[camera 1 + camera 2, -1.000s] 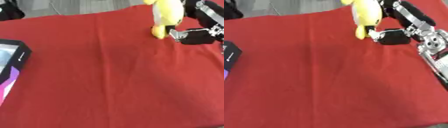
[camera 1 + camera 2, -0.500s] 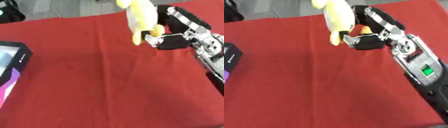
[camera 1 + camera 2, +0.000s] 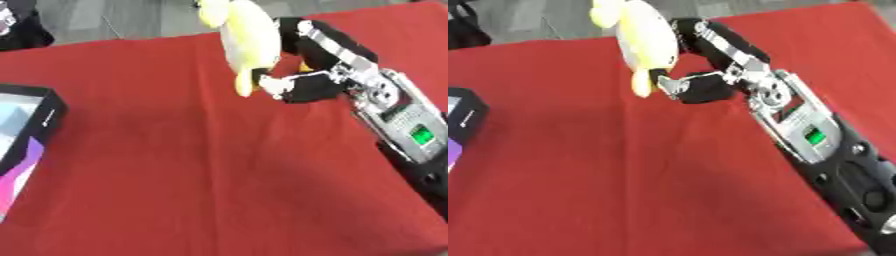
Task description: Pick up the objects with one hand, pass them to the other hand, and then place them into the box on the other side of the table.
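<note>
A yellow and white soft toy (image 3: 244, 44) hangs above the red tablecloth (image 3: 192, 165) near its far edge, a little right of centre. My right hand (image 3: 308, 75) comes in from the right and is shut on the toy, with fingers curled round its side and the thumb under it. The black box (image 3: 19, 137) with a white and pale blue inside lies at the left edge of the table. My left hand shows beyond the table's far left corner.
The black and silver right forearm (image 3: 815, 145) with a green-lit panel stretches from the lower right toward the toy. My left hand is beyond the table at the far left. Grey floor lies past the far edge.
My right hand has carried the toy leftward, away from the right edge toward the table's centre line. More of the forearm has come into view. The box has not moved.
</note>
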